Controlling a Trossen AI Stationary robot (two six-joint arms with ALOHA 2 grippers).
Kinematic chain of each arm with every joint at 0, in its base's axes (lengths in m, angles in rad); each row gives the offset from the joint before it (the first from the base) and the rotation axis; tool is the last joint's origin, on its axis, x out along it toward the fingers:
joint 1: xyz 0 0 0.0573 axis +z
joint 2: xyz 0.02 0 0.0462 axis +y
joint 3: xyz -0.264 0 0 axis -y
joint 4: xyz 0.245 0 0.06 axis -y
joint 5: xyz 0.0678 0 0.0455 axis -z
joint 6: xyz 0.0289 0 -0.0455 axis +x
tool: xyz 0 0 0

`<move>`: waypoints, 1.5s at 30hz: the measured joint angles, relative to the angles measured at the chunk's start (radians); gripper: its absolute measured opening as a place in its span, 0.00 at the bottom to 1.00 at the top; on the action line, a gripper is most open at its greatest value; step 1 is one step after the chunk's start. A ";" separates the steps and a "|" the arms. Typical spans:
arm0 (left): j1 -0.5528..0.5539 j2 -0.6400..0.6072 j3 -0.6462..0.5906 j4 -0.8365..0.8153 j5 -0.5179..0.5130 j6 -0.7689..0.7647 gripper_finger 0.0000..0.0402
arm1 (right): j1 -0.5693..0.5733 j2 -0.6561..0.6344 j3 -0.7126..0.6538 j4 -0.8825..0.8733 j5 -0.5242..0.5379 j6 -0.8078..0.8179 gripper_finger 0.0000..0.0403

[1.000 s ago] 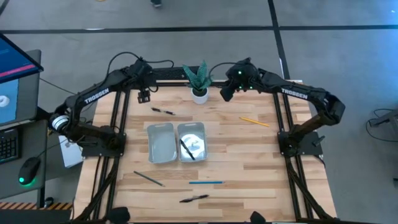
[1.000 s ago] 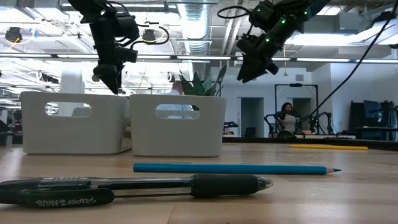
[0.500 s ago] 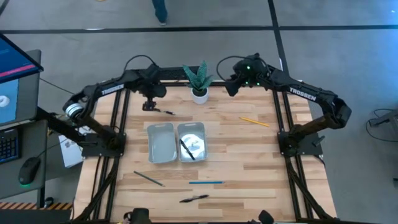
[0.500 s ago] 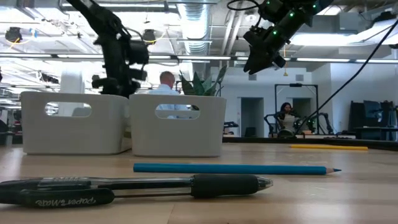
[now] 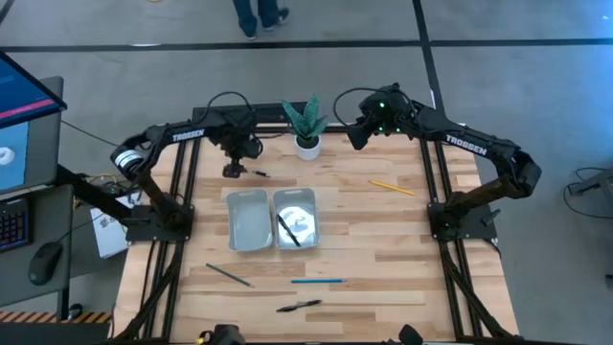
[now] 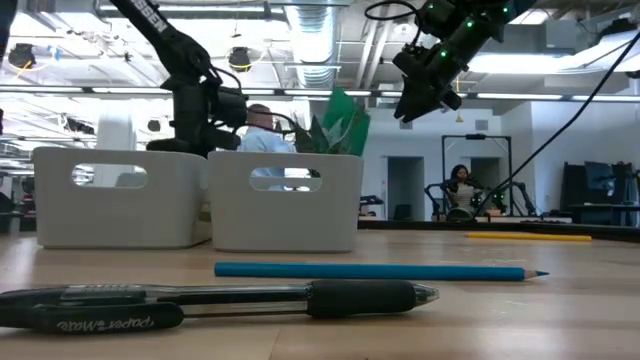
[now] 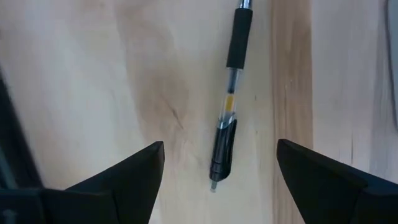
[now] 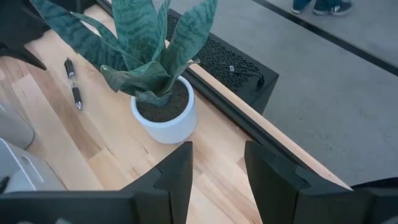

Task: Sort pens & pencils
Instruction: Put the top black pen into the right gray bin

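Three black pens show: one on the table near the far edge (image 5: 251, 172), one inside the right white tray (image 5: 287, 230), one by the near edge (image 5: 299, 306). The yellow pencil (image 5: 393, 187), blue pencil (image 5: 317, 281) and dark grey pencil (image 5: 228, 275) lie flat on the wood. My left gripper (image 5: 233, 171) hangs open just over the far pen (image 7: 227, 106). Its fingers stand on either side of the pen's clip end without touching it. My right gripper (image 5: 352, 139) is open, high up beside the potted plant (image 8: 155, 81).
Two white trays (image 5: 247, 218) (image 5: 295, 217) sit side by side at the table's middle. The potted plant (image 5: 307, 129) stands at the far edge between the two arms. A person walks on the floor beyond the table. Bare wood lies to the right of the trays.
My left gripper has come down and moved toward the near edge, from above the far edge to just over the far pen, staying open. My right gripper has risen a little and then held still. No pen or pencil has moved.
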 joint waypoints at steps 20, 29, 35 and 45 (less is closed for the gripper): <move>-0.015 0.151 -0.001 0.029 0.001 -0.110 0.75 | 0.001 0.001 0.000 -0.039 0.000 -0.002 0.42; -0.015 0.152 -0.002 0.037 0.005 -0.168 0.75 | 0.001 0.001 0.000 -0.039 0.000 -0.002 0.42; -0.014 0.152 -0.002 0.044 0.024 -0.244 0.75 | 0.001 0.001 0.000 -0.039 0.000 -0.002 0.42; -0.033 0.148 -0.054 0.090 -0.082 -0.144 0.75 | 0.001 0.001 0.000 -0.044 0.000 -0.002 0.42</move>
